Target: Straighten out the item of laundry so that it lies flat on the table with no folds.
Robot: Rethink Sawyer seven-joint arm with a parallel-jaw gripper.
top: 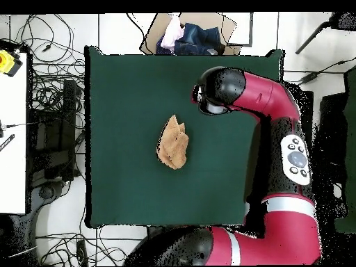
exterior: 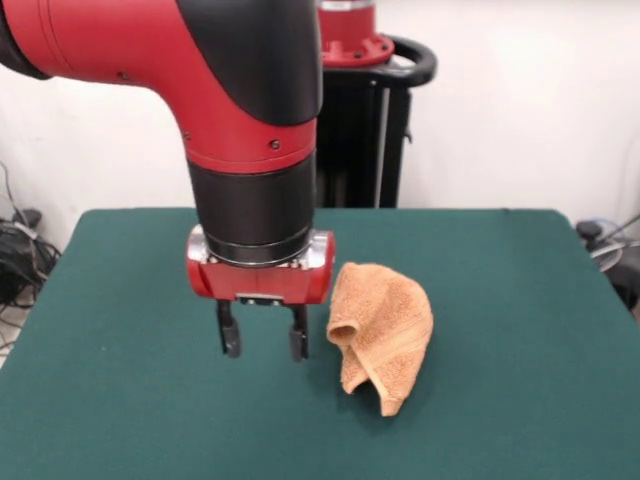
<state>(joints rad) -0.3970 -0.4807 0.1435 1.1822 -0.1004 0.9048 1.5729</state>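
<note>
The item of laundry is a peach terry towel, crumpled into a folded heap near the middle of the green table. From above, the item of laundry shows as a small bunched lump on the table. My gripper hangs just left of the towel in the front view, apart from it. It is open and its two black fingers hold nothing. In the overhead view the arm's wrist hides the gripper.
A cardboard box with clothes sits past the table's far edge in the overhead view. Cables and a white bench lie along one side. The arm's red links run over the opposite table edge.
</note>
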